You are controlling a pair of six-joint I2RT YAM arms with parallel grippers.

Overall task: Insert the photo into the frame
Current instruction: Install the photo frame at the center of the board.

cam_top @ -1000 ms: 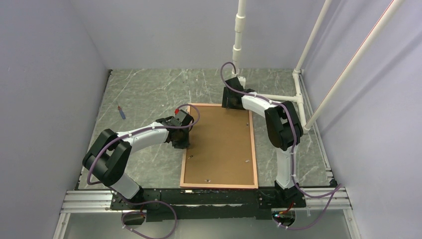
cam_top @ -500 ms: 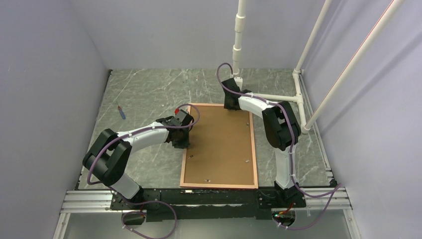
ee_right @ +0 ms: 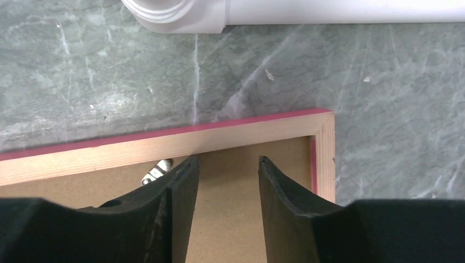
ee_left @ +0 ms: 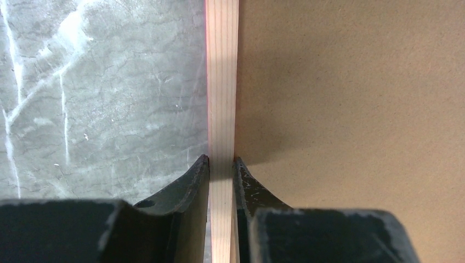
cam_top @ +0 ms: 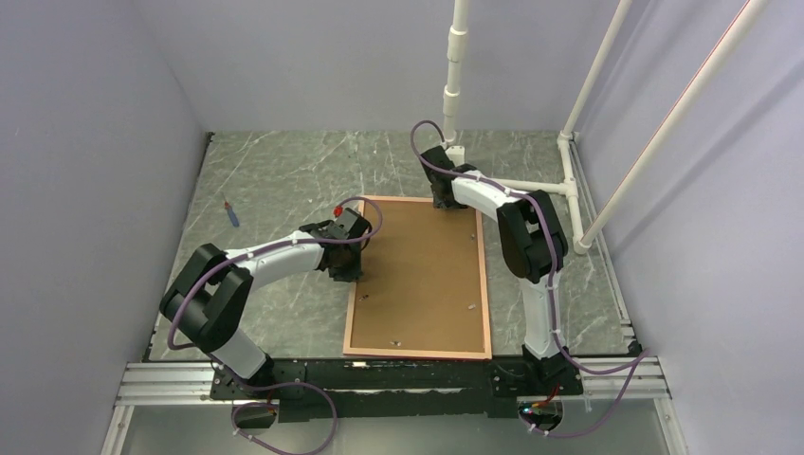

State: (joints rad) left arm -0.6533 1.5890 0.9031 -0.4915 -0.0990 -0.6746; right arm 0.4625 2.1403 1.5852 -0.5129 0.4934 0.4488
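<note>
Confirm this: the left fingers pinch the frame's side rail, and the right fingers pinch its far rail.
Not quite. The left fingers do pinch the side rail of the frame, but the right fingers pinch nothing: the right wrist view shows them apart over the brown backing board, just inside the far rail.

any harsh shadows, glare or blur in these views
Left wrist: sharp wood grain on the frame, with a soft shadow on the backing board beside it. Right wrist: the white pipe is the brightest patch, and the fingers are crisp. Top external: even, diffuse light, only faint shadows on the table.
</note>
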